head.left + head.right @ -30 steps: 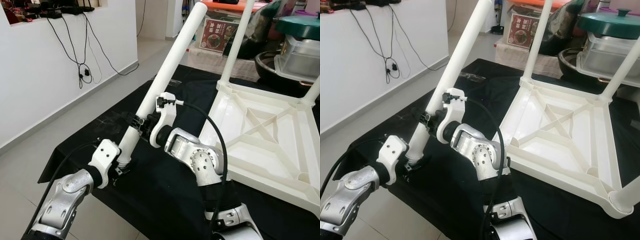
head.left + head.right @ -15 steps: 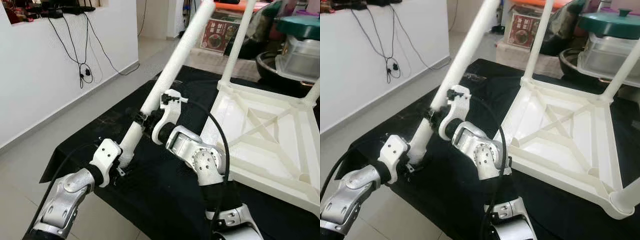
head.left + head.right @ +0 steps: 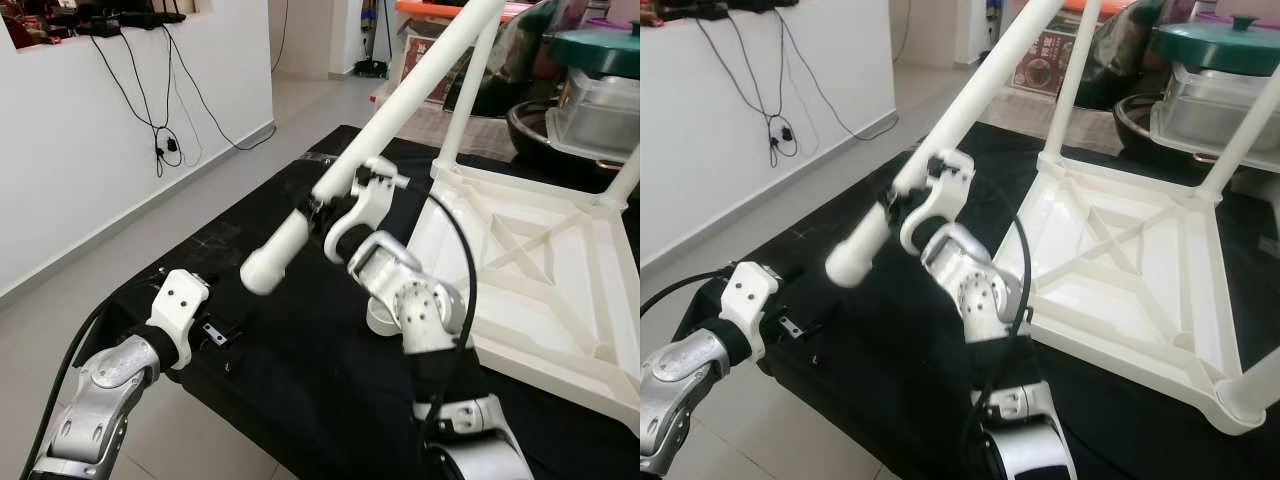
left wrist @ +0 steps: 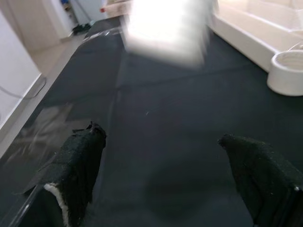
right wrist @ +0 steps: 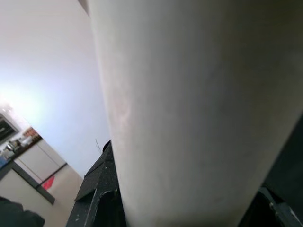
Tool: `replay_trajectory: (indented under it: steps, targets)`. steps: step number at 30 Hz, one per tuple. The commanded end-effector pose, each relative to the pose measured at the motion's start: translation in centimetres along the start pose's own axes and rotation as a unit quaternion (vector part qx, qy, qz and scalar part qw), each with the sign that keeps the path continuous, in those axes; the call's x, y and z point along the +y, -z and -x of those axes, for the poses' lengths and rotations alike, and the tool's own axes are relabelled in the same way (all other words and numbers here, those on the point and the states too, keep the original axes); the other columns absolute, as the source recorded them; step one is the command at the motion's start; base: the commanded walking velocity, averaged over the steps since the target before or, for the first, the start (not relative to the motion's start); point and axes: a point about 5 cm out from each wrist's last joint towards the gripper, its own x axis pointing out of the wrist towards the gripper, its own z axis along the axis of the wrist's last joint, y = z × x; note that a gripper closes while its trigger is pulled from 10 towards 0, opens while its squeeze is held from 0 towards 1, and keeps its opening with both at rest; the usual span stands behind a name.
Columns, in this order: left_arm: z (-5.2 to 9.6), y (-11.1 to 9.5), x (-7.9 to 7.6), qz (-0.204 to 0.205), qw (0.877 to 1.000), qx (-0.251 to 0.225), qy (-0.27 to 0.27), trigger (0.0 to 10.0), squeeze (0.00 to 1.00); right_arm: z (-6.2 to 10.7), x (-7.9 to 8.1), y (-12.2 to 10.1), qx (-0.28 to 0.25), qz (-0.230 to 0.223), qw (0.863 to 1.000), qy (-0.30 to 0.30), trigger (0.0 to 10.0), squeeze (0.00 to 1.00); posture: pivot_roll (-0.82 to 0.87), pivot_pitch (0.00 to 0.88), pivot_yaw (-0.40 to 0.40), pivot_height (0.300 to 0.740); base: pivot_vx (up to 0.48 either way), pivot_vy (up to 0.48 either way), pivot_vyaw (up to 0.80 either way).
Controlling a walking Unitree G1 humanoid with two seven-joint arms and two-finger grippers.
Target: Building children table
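Note:
A long white table leg (image 3: 400, 110) is held off the black cloth, slanting up and away, its lower end (image 3: 265, 268) free in the air. My right gripper (image 3: 316, 208) is shut on the leg just above that end; the right wrist view has the leg (image 5: 199, 113) pressed close. My left gripper (image 3: 216, 334) hangs open low over the cloth, apart from the leg, its black fingers (image 4: 78, 165) spread with nothing between them. The white tabletop (image 3: 520, 270) lies upside down on the right, with three fitted legs (image 3: 470, 90) standing up.
The black-covered table (image 3: 300, 380) ends near my left arm, with bare floor (image 3: 60, 330) beyond. A white wall with hanging cables (image 3: 165, 120) runs along the left. A pot with a green lid (image 3: 600, 90) and a red box (image 3: 430, 60) stand behind.
My left gripper has let go of the leg's lower end and moved away. The right gripper has lifted the leg off the cloth and swung it toward the tabletop, leaning it further over.

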Motion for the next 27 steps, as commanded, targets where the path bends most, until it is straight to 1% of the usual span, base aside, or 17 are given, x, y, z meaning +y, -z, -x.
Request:
replay_trajectory:
  steps: [1, 3, 4, 5, 6, 7, 8, 10, 14, 27]
  targets:
    - [1.1, 0.6, 0.8, -0.002, 0.999, 0.014, -0.032, 10.0, 0.00, -0.2, -1.4, -0.7, -0.007, 0.049, 0.998, 0.033, 0.0, 0.00, 0.11, 0.000, -0.029, 0.740, 0.000, 0.000, 0.00]
    - [1.1, 0.6, 0.8, -0.002, 0.999, 0.014, -0.032, 10.0, 0.00, -0.2, -1.4, -0.7, -0.007, 0.049, 0.998, 0.033, 0.0, 0.00, 0.11, 0.000, -0.029, 0.740, 0.000, 0.000, 0.00]
    - [1.5, 1.1, 0.6, -0.003, 0.998, 0.021, -0.052, 10.0, 0.00, -0.2, -2.2, -1.6, -0.019, 0.088, 0.994, 0.056, 0.0, 0.00, 0.11, 0.000, -0.031, 0.740, 0.000, 0.000, 0.00]
    - [1.7, 1.6, 0.1, -0.001, 0.998, 0.025, -0.060, 10.0, 0.00, -0.2, -2.7, -2.2, -0.025, 0.114, 0.991, 0.072, 0.0, 0.00, 0.11, 0.000, -0.031, 0.740, 0.000, 0.000, 0.00]
    - [1.7, 1.6, 0.1, -0.001, 0.998, 0.025, -0.060, 10.0, 0.00, -0.2, -2.7, -2.2, -0.025, 0.114, 0.991, 0.072, 0.0, 0.00, 0.11, 0.000, -0.031, 0.740, 0.000, 0.000, 0.00]
    - [1.6, 1.8, -0.4, 0.003, 0.998, 0.026, -0.062, 10.0, 0.00, -0.2, -2.9, -2.5, -0.028, 0.132, 0.987, 0.082, 0.0, 0.00, 0.11, 0.000, -0.031, 0.740, 0.000, 0.000, 0.00]
    - [1.5, 2.0, -0.9, 0.005, 0.998, 0.027, -0.059, 10.0, 0.00, -0.2, -3.1, -2.7, -0.030, 0.140, 0.986, 0.087, 0.0, 0.00, 0.11, 0.000, -0.029, 0.740, 0.000, 0.000, 0.00]
    - [1.5, 2.0, -0.9, 0.005, 0.998, 0.027, -0.059, 10.0, 0.00, -0.2, -3.1, -2.7, -0.030, 0.140, 0.986, 0.087, 0.0, 0.00, 0.11, 0.000, -0.029, 0.740, 0.000, 0.000, 0.00]
    - [1.2, 2.5, -1.7, 0.006, 0.998, 0.034, -0.053, 10.0, 0.00, 0.1, -2.9, -2.8, -0.040, 0.157, 0.984, 0.076, 0.0, 0.00, 0.11, 0.000, -0.026, 0.740, 0.000, 0.000, 0.00]
    - [1.4, 2.7, -2.1, 0.014, 0.998, 0.036, -0.055, 10.0, 0.00, 0.4, -3.3, -2.3, -0.038, 0.172, 0.982, 0.067, 0.0, 0.00, 0.10, 0.000, -0.027, 0.740, 0.000, 0.000, 0.00]
